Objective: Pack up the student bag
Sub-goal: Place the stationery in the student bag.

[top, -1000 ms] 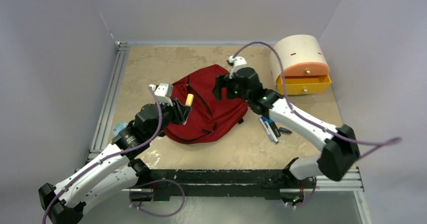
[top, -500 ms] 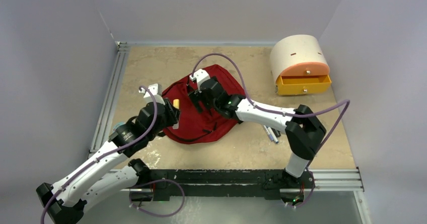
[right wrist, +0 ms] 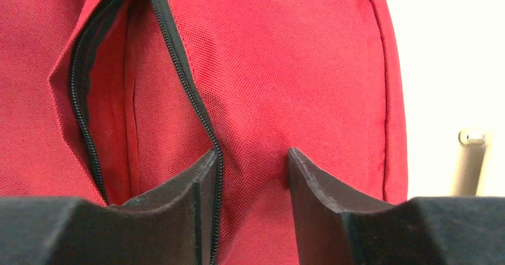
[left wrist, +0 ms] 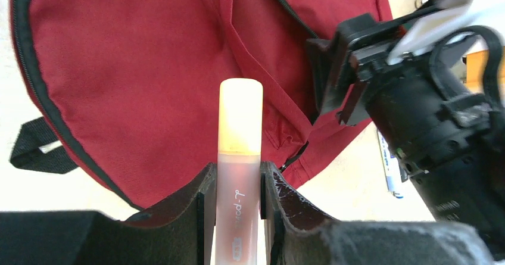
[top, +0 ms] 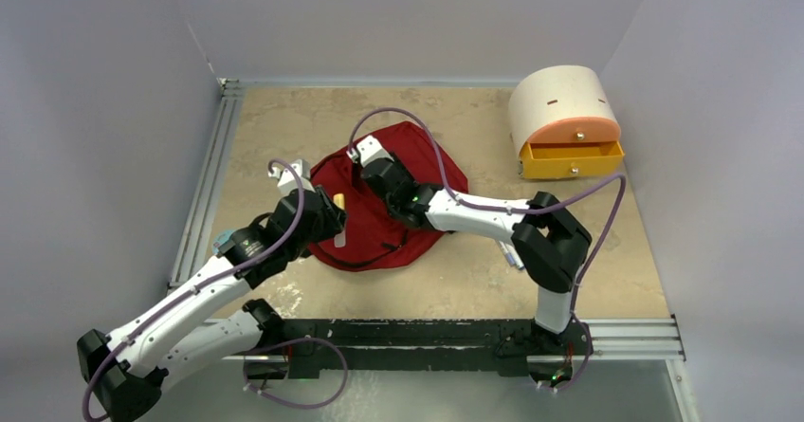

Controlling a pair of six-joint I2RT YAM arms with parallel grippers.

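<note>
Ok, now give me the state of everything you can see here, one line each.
student bag: lying flat on the table, front pocket zip open.
highlighter: capped, clamped in the left gripper over the bag.
right gripper: jaws half closed at the zip edge, grip unclear.
drawer box: yellow lower drawer pulled out, orange upper drawer shut.

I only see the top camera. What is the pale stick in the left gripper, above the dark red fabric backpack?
Observer: The left wrist view shows a frosted plastic marker with a pale orange cap, clamped in the left gripper, cap over the dark red fabric backpack.
Operator: And the right gripper?
Observer: Its jaws stand apart on the red fabric, one finger beside the black zipper.
Operator: Zipper open?
Observer: Yes, parted, seen from the right wrist.
</note>
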